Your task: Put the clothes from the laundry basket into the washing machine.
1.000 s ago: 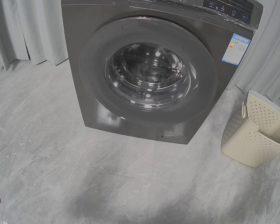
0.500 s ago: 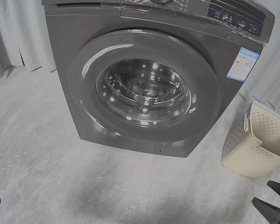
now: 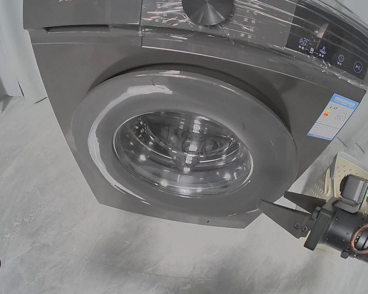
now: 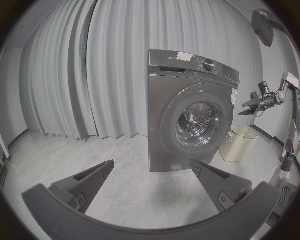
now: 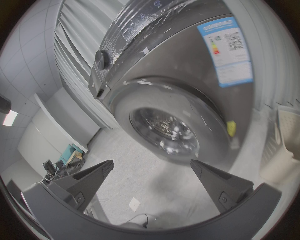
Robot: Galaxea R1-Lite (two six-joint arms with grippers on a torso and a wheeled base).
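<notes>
While the washer door (image 3: 105, 117) is shut, the released right hand (image 3: 272, 198) hangs beside its rim. Opening it seems next.

The dark grey front-loading washing machine (image 3: 190, 85) stands on the floor, round glass door (image 3: 182, 154) shut. The cream perforated laundry basket (image 4: 237, 144) stands upright just right of it.

head: close above washing machine (image 3: 186, 108) | left wrist: far, level | right wrist: near, seemingly tilted | all share it
</notes>
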